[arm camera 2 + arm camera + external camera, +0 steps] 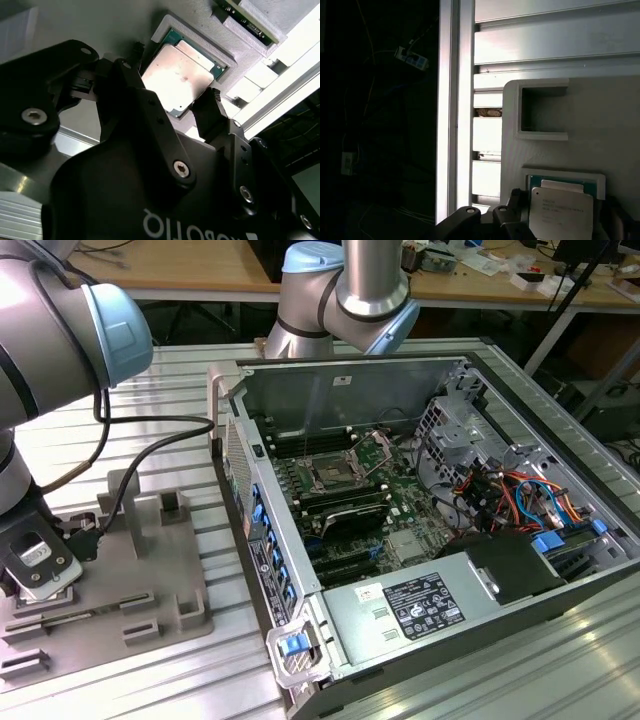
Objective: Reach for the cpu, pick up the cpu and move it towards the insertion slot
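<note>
The cpu [176, 75] is a silvery square chip on a green base, lying flat in a shallow recess of a grey fixture plate [150, 570]. In both wrist views my gripper [174, 74] hangs just above it, open, with one black finger [136, 55] off one edge and the other off the opposite edge. The chip [561, 216] sits between the fingertips [517, 200], still seated in its recess. In the exterior view the gripper [38, 565] is at the far left, low over the plate. The insertion slot [329, 474] is inside the open computer case, well to the exterior view's right.
The grey plate carries raised blocks [172, 505] and an empty square pocket [543, 112]. The case wall [250, 490] with blue clips stands between the plate and the motherboard. A black cable [150, 425] loops from my arm down to the gripper. A second arm's base [345, 290] stands behind the case.
</note>
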`<state>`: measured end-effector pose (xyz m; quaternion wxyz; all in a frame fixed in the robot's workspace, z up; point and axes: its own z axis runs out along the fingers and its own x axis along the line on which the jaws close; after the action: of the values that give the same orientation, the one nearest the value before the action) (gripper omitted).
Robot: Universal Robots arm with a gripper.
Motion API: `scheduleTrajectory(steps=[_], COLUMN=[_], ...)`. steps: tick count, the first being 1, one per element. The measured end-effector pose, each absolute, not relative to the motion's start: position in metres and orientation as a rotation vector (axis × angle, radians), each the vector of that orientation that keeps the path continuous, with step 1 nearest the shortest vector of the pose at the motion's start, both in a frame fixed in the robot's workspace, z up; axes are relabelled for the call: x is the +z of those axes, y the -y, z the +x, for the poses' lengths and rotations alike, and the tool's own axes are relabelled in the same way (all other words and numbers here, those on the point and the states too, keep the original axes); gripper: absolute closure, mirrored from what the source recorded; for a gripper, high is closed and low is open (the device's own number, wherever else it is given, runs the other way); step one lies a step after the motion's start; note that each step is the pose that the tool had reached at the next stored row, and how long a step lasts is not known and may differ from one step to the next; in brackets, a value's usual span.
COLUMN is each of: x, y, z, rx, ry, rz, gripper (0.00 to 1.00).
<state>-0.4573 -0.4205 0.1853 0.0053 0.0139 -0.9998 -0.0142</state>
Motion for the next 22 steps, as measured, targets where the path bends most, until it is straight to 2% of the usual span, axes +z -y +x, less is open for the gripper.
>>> scheduleTrajectory(steps=[13, 15, 16, 22], x=[0.1852, 0.1852, 0.1852, 0.1856], y=[0.4238, 0.4239, 0.4238, 0.4239], z=[-0.4573, -0.4572, -0.4571, -0.4569], rx=[-0.041, -0.041, -0.041, -0.042], ry=[3.13, 3.13, 3.131, 3.131], rz=[0.043, 0.043, 0.043, 0.041], gripper=[0.35, 0.36, 0.43, 0.45])
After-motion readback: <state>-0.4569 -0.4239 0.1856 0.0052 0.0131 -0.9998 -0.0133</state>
